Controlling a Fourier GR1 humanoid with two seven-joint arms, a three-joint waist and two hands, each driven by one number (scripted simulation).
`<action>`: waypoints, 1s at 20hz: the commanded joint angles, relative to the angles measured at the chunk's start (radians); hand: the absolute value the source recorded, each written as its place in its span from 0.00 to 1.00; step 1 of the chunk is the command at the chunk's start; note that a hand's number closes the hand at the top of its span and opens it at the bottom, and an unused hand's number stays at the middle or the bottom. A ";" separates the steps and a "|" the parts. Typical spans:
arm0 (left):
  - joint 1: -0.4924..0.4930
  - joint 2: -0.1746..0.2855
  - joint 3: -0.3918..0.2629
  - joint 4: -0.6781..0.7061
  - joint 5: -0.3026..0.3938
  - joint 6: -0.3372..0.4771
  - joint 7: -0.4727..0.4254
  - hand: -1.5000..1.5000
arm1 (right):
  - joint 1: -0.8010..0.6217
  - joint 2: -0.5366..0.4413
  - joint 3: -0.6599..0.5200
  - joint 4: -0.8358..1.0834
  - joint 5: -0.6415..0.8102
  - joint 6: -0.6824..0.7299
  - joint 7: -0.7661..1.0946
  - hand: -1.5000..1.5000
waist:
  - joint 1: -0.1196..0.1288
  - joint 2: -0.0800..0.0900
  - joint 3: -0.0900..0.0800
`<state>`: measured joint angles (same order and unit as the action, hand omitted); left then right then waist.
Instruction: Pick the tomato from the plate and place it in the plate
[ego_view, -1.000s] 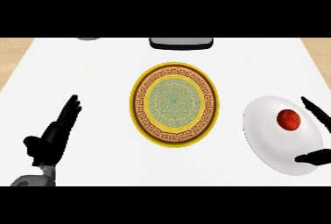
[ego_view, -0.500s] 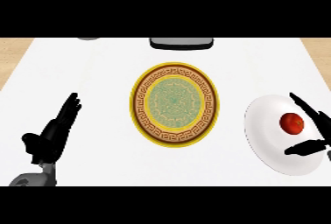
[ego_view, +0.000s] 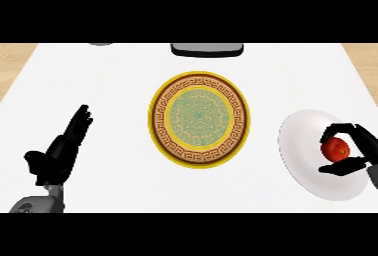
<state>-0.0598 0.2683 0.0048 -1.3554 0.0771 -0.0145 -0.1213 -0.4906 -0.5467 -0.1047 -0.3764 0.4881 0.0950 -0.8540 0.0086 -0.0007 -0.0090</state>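
Tomato (ego_view: 337, 149) on the white plate (ego_view: 306, 145), caged by my right fingers (ego_view: 347, 127), curled round it against the thumb so I can lift it. Patterned plate (ego_view: 199, 119), its destination, lies well to their left; my left fingers (ego_view: 74, 131) rest open, straight, beyond it.

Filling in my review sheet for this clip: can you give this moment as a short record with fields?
tomato: red, within the white plate's outline at the view's right; lifted or not, cannot tell
right hand: fingers and thumb curled round the tomato
left hand: open, resting at lower left, fingers up
patterned plate: view's centre, nothing on it
stage: tomato grasped, not yet over the patterned plate
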 joint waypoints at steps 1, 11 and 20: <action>-0.033 0.010 0.034 0.032 0.003 -0.019 0.014 0.50 | -0.006 0.029 -0.021 0.032 -0.004 -0.053 -0.058 1.00 | 0.000 0.004 0.010; 0.014 -0.007 0.023 -0.019 -0.012 -0.008 0.018 0.50 | -0.057 -0.032 0.119 -0.091 0.207 -0.250 0.277 1.00 | -0.007 -0.002 0.009; 0.039 -0.002 0.056 0.006 -0.018 -0.012 0.000 0.50 | 0.159 -0.120 0.081 -0.669 0.072 -0.053 0.351 1.00 | -0.040 -0.012 0.006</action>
<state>-0.0295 0.2582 0.0435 -1.3544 0.0583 -0.0277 -0.1250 -0.3996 -0.6233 -0.0056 -0.8268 0.6140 -0.0373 -0.5495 -0.0181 -0.0081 -0.0024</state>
